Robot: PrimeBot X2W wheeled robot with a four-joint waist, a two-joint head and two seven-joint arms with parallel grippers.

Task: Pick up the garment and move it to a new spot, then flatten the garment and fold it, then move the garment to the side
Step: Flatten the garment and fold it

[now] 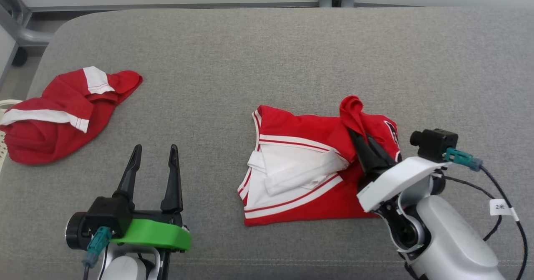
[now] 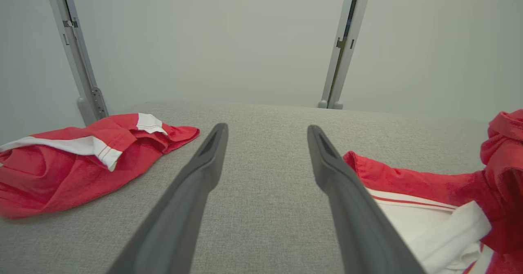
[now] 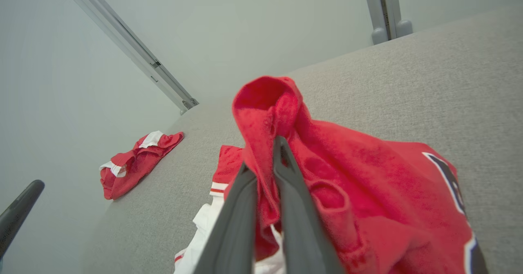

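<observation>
The garment (image 1: 308, 167) is a red shirt with white panels and stripes, lying partly folded on the grey surface right of centre. My right gripper (image 1: 362, 139) is shut on a bunched red fold of it, lifted above the rest at the garment's far right corner. In the right wrist view the red cloth (image 3: 282, 114) rises pinched between my right gripper's (image 3: 263, 155) two fingers. My left gripper (image 1: 155, 150) is open near the front left, hovering over bare surface, well left of the garment (image 2: 429, 200); nothing lies between its fingers (image 2: 265, 129).
A second red and white garment (image 1: 58, 113) lies crumpled at the far left of the grey padded surface (image 1: 267, 54). Metal frame posts (image 2: 343, 45) stand behind its far edge. A black cable (image 1: 500, 205) hangs by my right arm.
</observation>
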